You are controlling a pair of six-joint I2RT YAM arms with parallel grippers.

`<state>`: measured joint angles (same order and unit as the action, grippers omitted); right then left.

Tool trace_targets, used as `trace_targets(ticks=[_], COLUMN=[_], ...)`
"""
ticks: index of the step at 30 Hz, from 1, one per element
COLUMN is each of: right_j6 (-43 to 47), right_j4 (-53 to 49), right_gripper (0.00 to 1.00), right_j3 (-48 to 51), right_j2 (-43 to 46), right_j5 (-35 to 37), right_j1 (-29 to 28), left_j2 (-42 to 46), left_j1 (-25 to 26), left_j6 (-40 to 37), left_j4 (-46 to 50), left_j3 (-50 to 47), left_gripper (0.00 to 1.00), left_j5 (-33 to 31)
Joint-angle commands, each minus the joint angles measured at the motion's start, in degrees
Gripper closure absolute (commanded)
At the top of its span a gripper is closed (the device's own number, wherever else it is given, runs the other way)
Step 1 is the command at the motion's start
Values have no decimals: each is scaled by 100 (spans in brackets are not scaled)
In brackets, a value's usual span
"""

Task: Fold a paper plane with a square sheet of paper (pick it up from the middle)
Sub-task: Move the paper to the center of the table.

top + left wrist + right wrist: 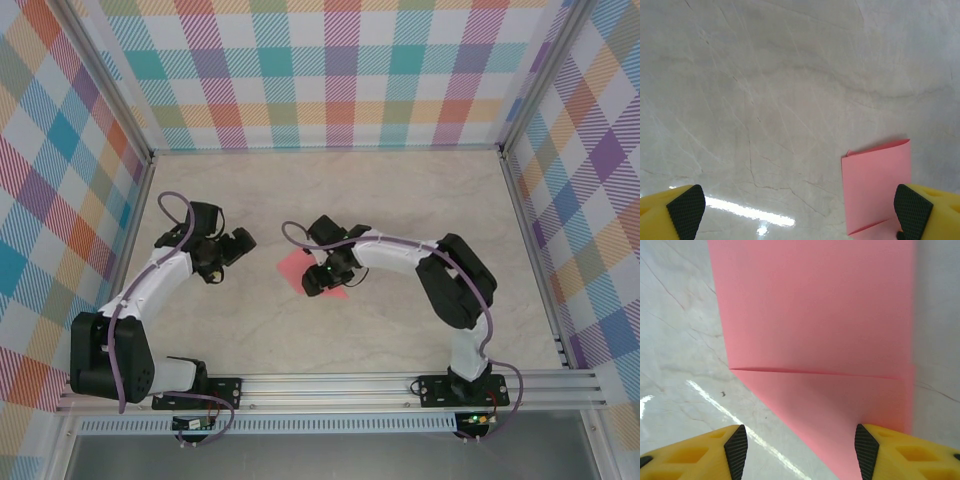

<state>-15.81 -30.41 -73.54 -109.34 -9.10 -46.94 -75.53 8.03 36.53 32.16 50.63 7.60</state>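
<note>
The salmon-pink sheet of paper [294,267] lies flat on the marble table, folded, with a straight crease and a slanted flap [830,400]. My right gripper [318,278] hovers low over it and hides its middle in the top view. In the right wrist view this gripper [801,447] is open, the right fingertip [866,447] over the paper and the left one over bare table. My left gripper [238,243] stands to the left of the sheet, open wide [799,210], the paper's folded edge [877,175] beside its right fingertip [912,206]. The paper plane is still unfinished.
The pale marble table [400,200] is walled by checkered panels on three sides. An aluminium rail [340,385] at the near edge carries both arm bases. The right arm's dark elbow [455,280] arches over the table right of the paper.
</note>
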Motion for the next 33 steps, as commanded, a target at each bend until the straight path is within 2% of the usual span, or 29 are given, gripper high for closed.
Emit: trace_targets(ticks=[1,5,7,15,22,31,33], right_j6=[-720,-1660,-1946,-2054,-2047,-2417,-2485], right_j4=[751,1659,1791,1855,1938,2315,2347], right_gripper=[38,40,42,43,44,48,49], right_j3=[205,640,696,835,1006,1234,1270], right_j2=[697,721,550,395,286,49,26], right_j5=[-321,-581,-473,-425,-528,-932,-991], right_j1=[-46,-39,-34,122,289,579,642], left_j2=[121,267,358,761,683,297,154], left_j1=[-73,13,81,416,735,1177,1295], left_j6=[9,196,351,765,1079,1424,1515], left_j4=[-127,-443,-583,-992,-1296,-1577,-1889], left_j3=[-150,-456,-600,-1066,-1266,-1327,-1328], left_gripper=[1,2,2,2,3,12,15], left_j5=[395,679,745,967,1225,1335,1391])
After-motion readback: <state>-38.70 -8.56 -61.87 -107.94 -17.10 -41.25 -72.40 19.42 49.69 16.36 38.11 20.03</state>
